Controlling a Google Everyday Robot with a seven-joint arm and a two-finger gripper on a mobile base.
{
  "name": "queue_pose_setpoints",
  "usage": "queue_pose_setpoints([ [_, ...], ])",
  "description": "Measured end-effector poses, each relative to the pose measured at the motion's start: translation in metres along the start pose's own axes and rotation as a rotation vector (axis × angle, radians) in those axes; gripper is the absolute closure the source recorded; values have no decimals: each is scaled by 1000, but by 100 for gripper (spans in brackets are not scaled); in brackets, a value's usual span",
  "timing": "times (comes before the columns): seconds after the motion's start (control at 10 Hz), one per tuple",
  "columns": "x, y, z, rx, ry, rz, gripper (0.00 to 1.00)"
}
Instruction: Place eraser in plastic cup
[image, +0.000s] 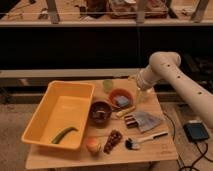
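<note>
The eraser (131, 121), a small dark block with pale stripes, lies on the wooden table (165, 150) beside a grey cloth (149, 120). The plastic cup (108, 85), pale yellow-green, stands at the table's back, behind the orange bowl (120, 98). My gripper (140, 96) hangs open from the white arm over the table's back right part, right of the orange bowl. It is above and behind the eraser and holds nothing.
A big yellow tray (37, 117) with a green pod (64, 134) fills the left. A dark brown bowl (100, 111), a brown cluster (114, 140), a peach-coloured fruit (93, 145) and a white-handled brush (146, 139) sit in front. A black box (196, 131) lies on the floor right.
</note>
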Motion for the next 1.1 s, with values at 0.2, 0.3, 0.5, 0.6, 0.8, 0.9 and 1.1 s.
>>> queue_pose_setpoints([
  [0.2,0,22,11,-34,16,-1,20],
  [0.3,-2,31,16,-48,15,-4,20],
  [0.5,-7,50,22,-63,17,-7,20],
  [0.6,-7,55,22,-62,24,-4,20],
  [0.8,-9,67,28,-67,38,10,20],
  [0.9,-8,73,33,-71,39,22,20],
  [1.1,-6,85,41,-81,35,33,20],
])
